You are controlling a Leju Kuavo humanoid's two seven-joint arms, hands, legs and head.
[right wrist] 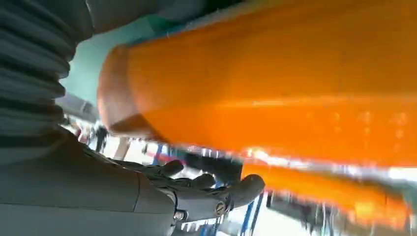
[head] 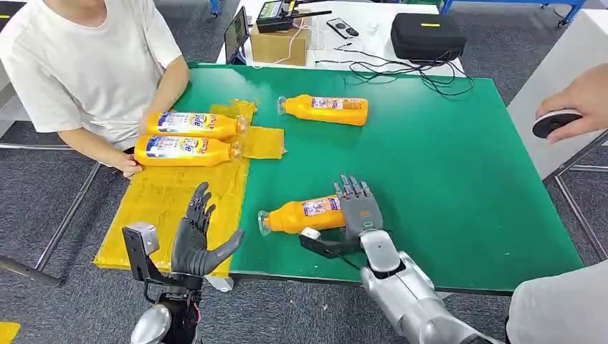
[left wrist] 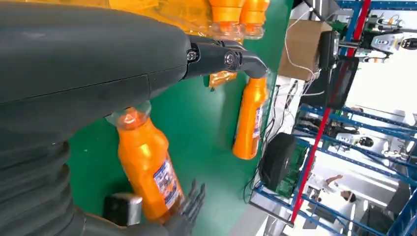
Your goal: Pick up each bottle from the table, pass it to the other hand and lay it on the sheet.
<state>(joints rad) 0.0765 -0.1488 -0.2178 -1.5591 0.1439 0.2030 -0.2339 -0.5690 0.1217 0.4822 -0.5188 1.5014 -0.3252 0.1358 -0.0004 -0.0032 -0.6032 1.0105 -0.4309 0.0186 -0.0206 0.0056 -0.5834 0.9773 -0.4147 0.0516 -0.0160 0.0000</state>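
An orange bottle [head: 305, 215] [left wrist: 147, 167] [right wrist: 275, 98] lies on its side near the green table's [head: 444, 179] front edge, cap pointing left. My right hand [head: 358, 208] [right wrist: 98, 196] is at its base, fingers straight over the far side and thumb spread on the near side, not closed around it. My left hand [head: 197, 236] [left wrist: 98, 73] is raised with its fingers apart and holds nothing, over the near edge of the yellow sheet [head: 165, 201]. Two bottles [head: 190, 124] [head: 186, 150] lie on the sheet. Another bottle [head: 323, 109] [left wrist: 250, 118] lies at the table's far middle.
A person in a white shirt [head: 86, 64] sits at the left, hands next to the sheet's bottles. Another person's hand [head: 581, 100] holds a small black-and-white object at the right edge. A box [head: 279, 44], black case [head: 428, 36] and cables lie beyond the table.
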